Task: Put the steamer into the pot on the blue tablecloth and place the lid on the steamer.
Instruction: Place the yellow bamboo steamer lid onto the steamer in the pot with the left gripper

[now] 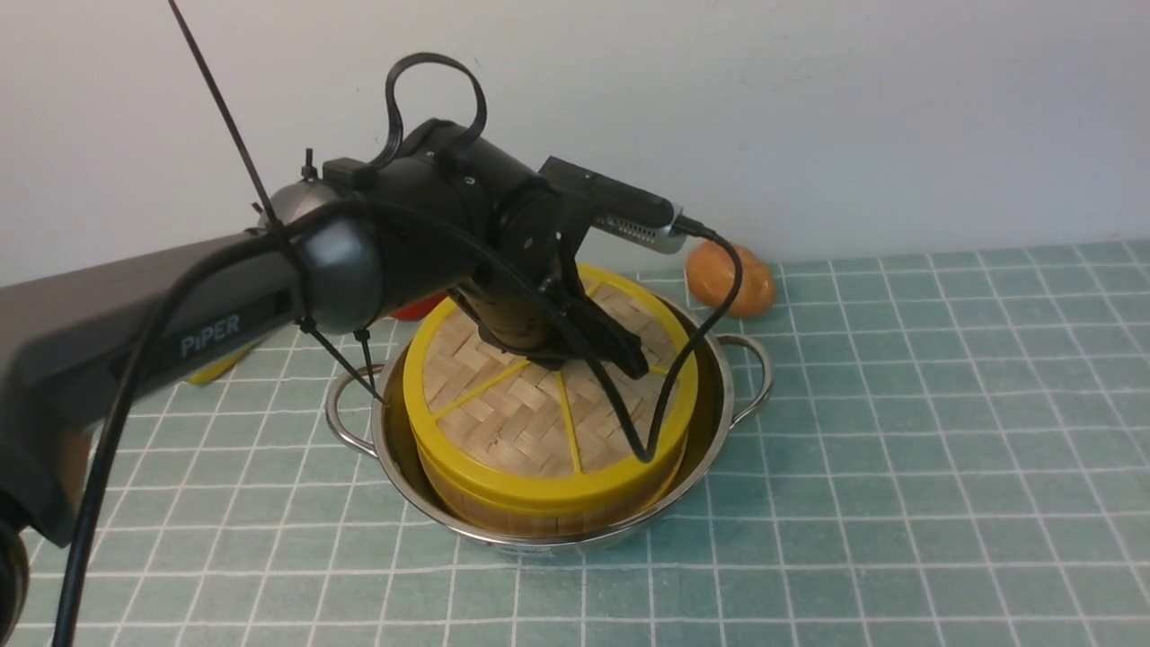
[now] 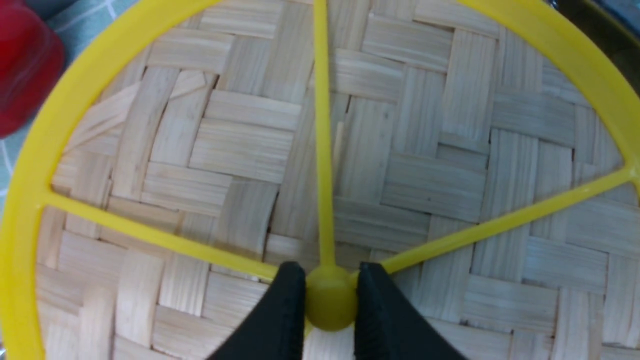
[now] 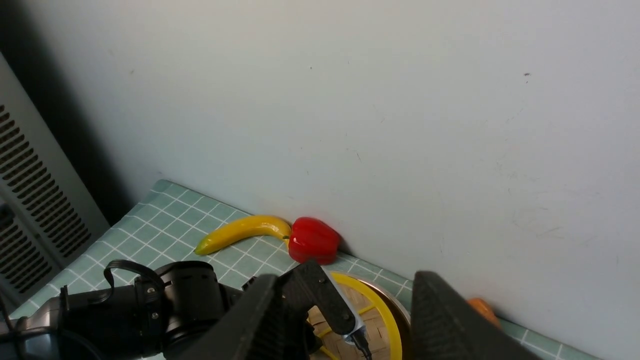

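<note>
The pot (image 1: 721,403) stands on the blue tablecloth (image 1: 907,449). The steamer (image 1: 539,519) sits inside it, its wooden wall showing at the front. The lid (image 1: 512,422) lies on top of the steamer and fills the left wrist view (image 2: 240,150). My left gripper (image 1: 584,352) reaches down onto the lid's middle. In the left wrist view the gripper (image 2: 330,287) is shut on the lid's yellow centre hub (image 2: 330,306). My right gripper (image 3: 347,280) is open and empty, held high on the pot's near side; it is out of the front view.
An orange bun (image 1: 729,279) lies against the wall behind the pot. A red pepper (image 3: 312,240) and a yellow banana (image 3: 242,230) lie behind the pot's left side. A grey vented panel (image 3: 30,200) stands past the cloth's left edge.
</note>
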Controlling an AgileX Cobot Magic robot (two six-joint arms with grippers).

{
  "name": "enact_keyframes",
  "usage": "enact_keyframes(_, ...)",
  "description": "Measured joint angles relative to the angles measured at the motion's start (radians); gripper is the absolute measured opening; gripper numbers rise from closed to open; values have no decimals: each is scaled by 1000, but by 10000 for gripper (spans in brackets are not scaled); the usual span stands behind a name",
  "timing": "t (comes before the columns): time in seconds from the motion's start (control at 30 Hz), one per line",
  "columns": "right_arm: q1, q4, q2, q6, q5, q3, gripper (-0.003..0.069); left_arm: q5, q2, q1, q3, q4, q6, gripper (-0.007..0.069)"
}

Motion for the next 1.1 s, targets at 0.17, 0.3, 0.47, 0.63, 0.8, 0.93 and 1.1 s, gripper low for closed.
enact_keyframes(0.17,0,0,0,0,0,0,357,1,-2,0,1,0,-2,116)
enact_keyframes(0.3,0,0,0,0,0,0,357,1,-1,0,1,3,-2,116)
enact_keyframes(0.47,0,0,0,0,0,0,357,-1,3,0,1,4,-2,116)
enact_keyframes(0.63,0,0,0,0,0,0,357,-1,3,0,1,3,-2,116)
enact_keyframes(0.8,0,0,0,-1,0,0,357,-1,-5,0,1,4,-2,196)
enact_keyframes(0.93,0,0,0,-3,0,0,357,32,-65,0,-11,7,4,406)
enact_keyframes(1.1,0,-39,-6,-38,0,5,353,105,-235,0,-93,9,44,585)
